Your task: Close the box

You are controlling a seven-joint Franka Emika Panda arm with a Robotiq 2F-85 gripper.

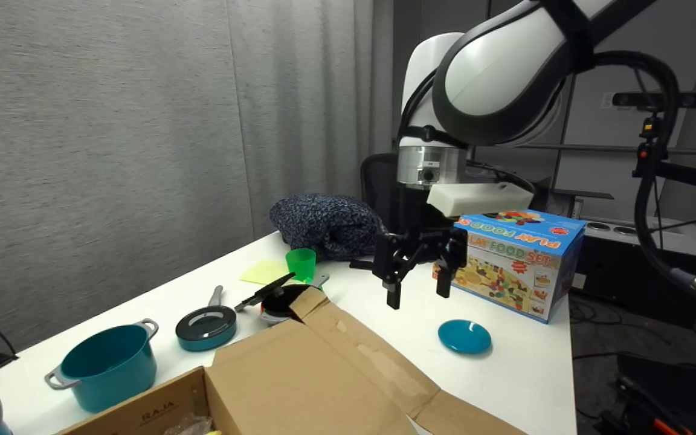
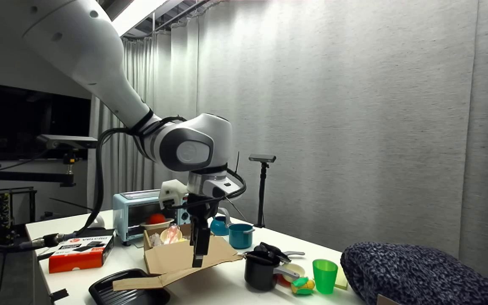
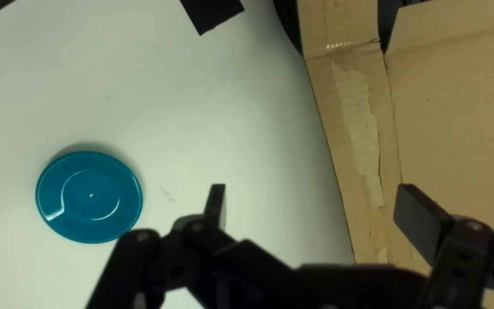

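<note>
The brown cardboard box (image 1: 306, 377) stands open at the bottom of an exterior view, with a wide flap folded outward over the table. It also shows in an exterior view (image 2: 170, 257), with pale and clear items inside. In the wrist view the flap (image 3: 453, 116) fills the right side, with a torn strip along its edge. My gripper (image 1: 418, 295) is open and empty, pointing down; it also shows in an exterior view (image 2: 199, 259). In the wrist view my gripper's fingers (image 3: 309, 201) are wide apart, one over the table and one over the flap. I see no contact with the flap.
A teal lid (image 1: 464, 336) lies beside the flap. The printed toy box (image 1: 514, 260) stands behind it. A teal pot (image 1: 106, 365), a pan (image 1: 206, 326) and a green cup (image 1: 301, 264) stand on the table. A black tray (image 2: 129, 290) lies partly under the flap.
</note>
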